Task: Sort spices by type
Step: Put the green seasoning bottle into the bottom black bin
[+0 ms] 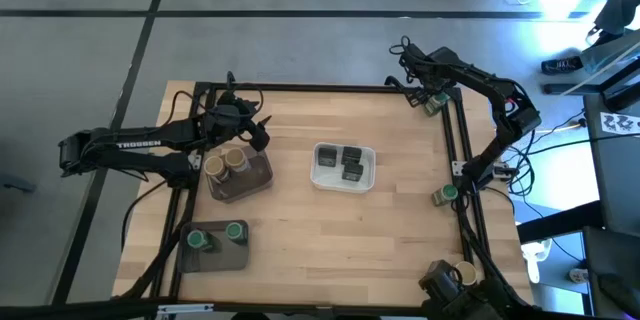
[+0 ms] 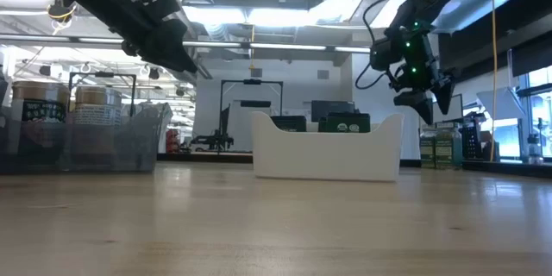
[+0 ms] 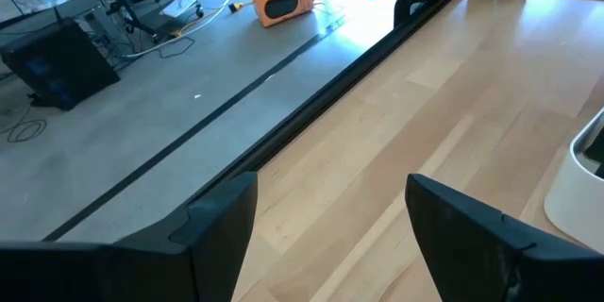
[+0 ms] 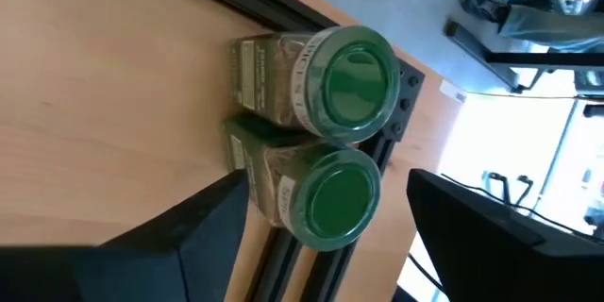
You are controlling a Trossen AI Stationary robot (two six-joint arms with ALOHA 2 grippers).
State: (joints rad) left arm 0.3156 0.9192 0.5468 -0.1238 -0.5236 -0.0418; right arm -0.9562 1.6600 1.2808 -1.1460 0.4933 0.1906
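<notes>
Two green-lidded spice jars (image 4: 349,71) (image 4: 330,198) stand side by side at the table's far right corner (image 1: 432,103), against the black frame rail. My right gripper (image 4: 326,189) hangs open above them (image 2: 424,103), pointing steeply down and touching neither. My left gripper (image 3: 330,198) is open and empty above the far left of the table (image 1: 258,128). Just in front of it, two tan-topped jars (image 1: 226,163) stand in a dark tray. Dark tins (image 1: 345,160) sit in the white tray (image 1: 322,178). Two more green-lidded jars (image 1: 215,235) stand in a second dark tray.
One green-lidded jar (image 1: 446,195) stands at the right rail and a tan-topped jar (image 1: 465,275) near the right arm's base. The black frame rail (image 1: 455,140) runs along the table's edges. Bare wood lies between the white tray and the right rail.
</notes>
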